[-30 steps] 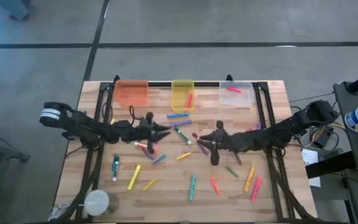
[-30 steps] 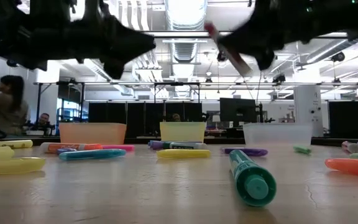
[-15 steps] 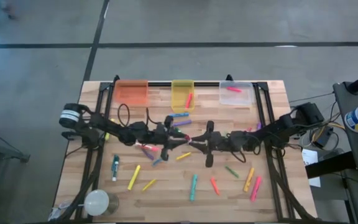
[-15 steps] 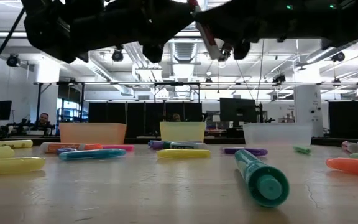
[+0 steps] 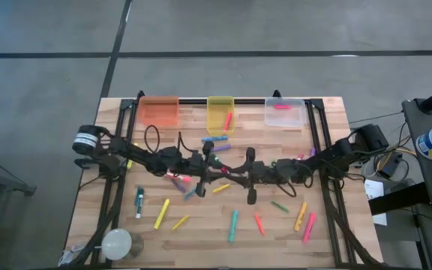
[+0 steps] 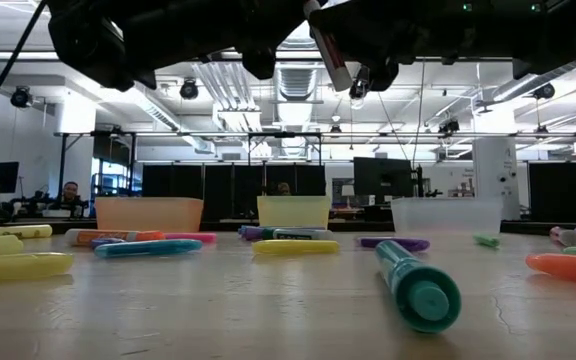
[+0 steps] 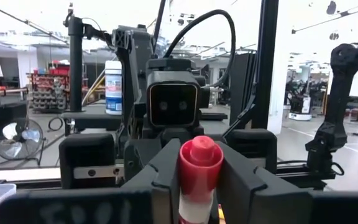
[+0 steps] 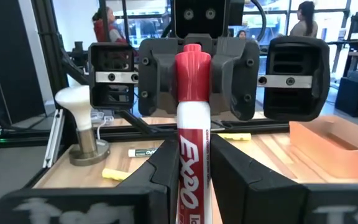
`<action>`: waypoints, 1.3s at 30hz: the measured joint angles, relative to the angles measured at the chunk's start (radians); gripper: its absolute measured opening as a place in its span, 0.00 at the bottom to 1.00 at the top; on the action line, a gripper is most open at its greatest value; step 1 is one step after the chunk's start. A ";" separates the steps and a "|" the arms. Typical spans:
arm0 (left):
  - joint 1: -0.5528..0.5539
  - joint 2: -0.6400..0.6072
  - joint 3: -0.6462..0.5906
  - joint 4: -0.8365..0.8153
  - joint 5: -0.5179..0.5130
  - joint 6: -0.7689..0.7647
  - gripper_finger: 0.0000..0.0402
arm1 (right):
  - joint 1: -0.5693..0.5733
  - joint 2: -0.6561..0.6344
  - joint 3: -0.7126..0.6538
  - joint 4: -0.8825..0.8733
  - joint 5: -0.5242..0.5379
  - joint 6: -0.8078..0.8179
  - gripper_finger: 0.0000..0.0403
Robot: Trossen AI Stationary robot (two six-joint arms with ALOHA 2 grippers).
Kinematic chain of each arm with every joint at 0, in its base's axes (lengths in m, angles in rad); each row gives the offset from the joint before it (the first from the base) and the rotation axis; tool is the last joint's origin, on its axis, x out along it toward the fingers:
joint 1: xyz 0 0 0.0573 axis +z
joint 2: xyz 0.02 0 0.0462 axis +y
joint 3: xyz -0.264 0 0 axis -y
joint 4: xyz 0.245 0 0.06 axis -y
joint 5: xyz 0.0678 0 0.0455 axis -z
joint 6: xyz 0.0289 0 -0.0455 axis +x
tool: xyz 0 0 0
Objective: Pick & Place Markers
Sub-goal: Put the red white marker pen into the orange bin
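Observation:
A red-capped marker point(image 5: 229, 169) with a white "EXPO" barrel hangs in the air over the table's middle, between my two grippers. My right gripper point(image 5: 240, 172) comes from the table's right and is shut on the barrel. My left gripper point(image 5: 219, 169) comes from the left, facing it, and is shut on the cap end. In the low view the marker point(image 6: 328, 45) is tilted steeply, red end up. Several other markers lie scattered on the table, among them a teal one point(image 6: 418, 285). My left gripper pinches the marker's red cap point(image 8: 193, 65) between its two fingers point(image 8: 161, 81), coming from the table's left, across the marker's line. The marker is lifted clear of the table. My right gripper pinches the white barrel point(image 8: 193, 158) between its two fingers point(image 8: 160, 180), coming from the table's right, with the barrel standing steeply across them. The cap end sticks up above the fingers.
Three bins stand along the far edge: orange point(image 5: 160, 111), yellow point(image 5: 220, 106) with a red marker inside, clear point(image 5: 295, 116) with a pink one. A white knobbed object point(image 5: 116, 242) sits at the near left corner. Loose markers lie below and around both arms.
Both arms have moved toward the table's middle, the left toward the right edge and the right toward the left, until the grippers meet. The right gripper has carried the red marker along, and its cap end now sits between the left gripper's fingers.

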 joint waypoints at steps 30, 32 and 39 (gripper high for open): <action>0.348 -0.415 0.172 -1.583 -0.899 0.246 0.13 | -0.023 0.000 0.005 -0.187 0.089 -0.067 0.30; 0.432 -0.373 0.166 -1.583 -0.898 0.291 0.13 | -0.023 0.000 0.005 -0.188 0.089 -0.074 0.29; 0.576 -0.216 0.164 -1.576 -0.903 0.386 0.13 | -0.023 0.000 0.001 -0.203 0.089 -0.098 0.26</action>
